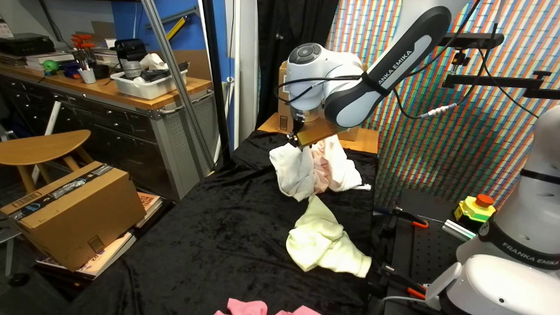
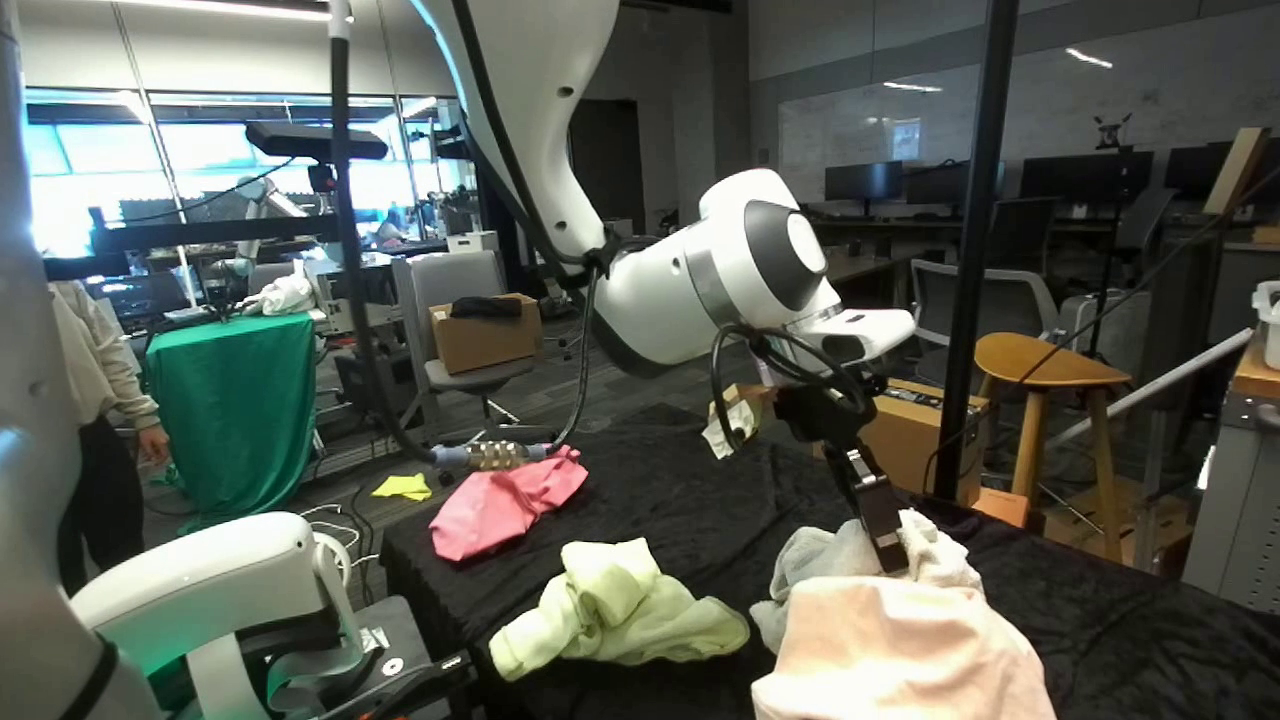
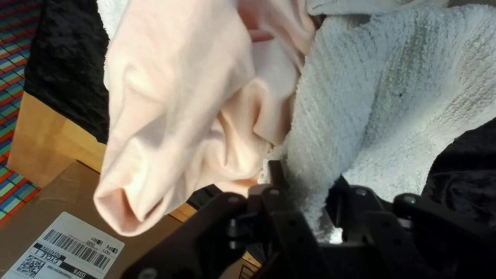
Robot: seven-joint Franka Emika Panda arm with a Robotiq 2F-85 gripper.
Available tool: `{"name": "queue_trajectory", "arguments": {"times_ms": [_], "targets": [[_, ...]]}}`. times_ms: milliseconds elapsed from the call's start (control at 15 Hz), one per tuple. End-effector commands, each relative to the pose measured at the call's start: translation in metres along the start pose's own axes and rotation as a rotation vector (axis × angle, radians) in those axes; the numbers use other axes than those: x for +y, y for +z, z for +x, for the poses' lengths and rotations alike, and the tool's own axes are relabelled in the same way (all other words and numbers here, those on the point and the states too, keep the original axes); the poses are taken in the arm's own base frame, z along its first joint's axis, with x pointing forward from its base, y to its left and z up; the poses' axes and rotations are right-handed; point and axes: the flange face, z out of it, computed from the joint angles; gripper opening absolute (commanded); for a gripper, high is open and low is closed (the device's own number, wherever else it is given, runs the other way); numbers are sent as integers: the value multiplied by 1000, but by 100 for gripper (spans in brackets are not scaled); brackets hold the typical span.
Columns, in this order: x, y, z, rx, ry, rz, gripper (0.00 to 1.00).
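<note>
Whitish towel [image 3: 372, 100] — gripper [image 3: 308, 173] has it pinched | step's the release, I reckon | next move probably wants a wider opening — minding the peach cloth [image 3: 166, 93]

Black-draped surface [image 1: 210, 245] is bearing whitish cloth [image 3: 410, 93] and peach cloth [image 2: 900, 650] at the hand [image 3: 308, 181], pale-green cloth [image 1: 326, 247] nearby, pink cloth [image 2: 505, 505] farthest.

Counts: 1 gripper [image 3: 308, 175], 1 yellow-green cloth [image 1: 321, 245], 1 pink cloth [image 2: 505, 510], 1 peach cloth [image 2: 900, 650]. For white-grey fabric [image 3: 387, 97], 1 or 2 pieces, can't tell, folds overlap. Also 1 wooden stool [image 2: 1050, 362], 1 red stop button [image 1: 484, 201], 1 white tub [image 1: 142, 90], 1 green drape [image 2: 235, 420], at least 1 person [image 2: 100, 370]. Monitors [image 2: 865, 182]: 3 clear, right edge too dark to count.
</note>
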Motion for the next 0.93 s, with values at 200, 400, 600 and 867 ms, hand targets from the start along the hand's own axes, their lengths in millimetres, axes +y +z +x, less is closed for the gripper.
{"name": "queue_trajectory", "arguments": {"times_ms": [200, 400, 600, 867], "targets": [[3, -10, -6, -13, -3, 9, 86], [5, -15, -8, -28, -5, 8, 100], [6, -25, -9, -39, -10, 28, 100], [7, -40, -13, -65, -33, 65, 99]]}}
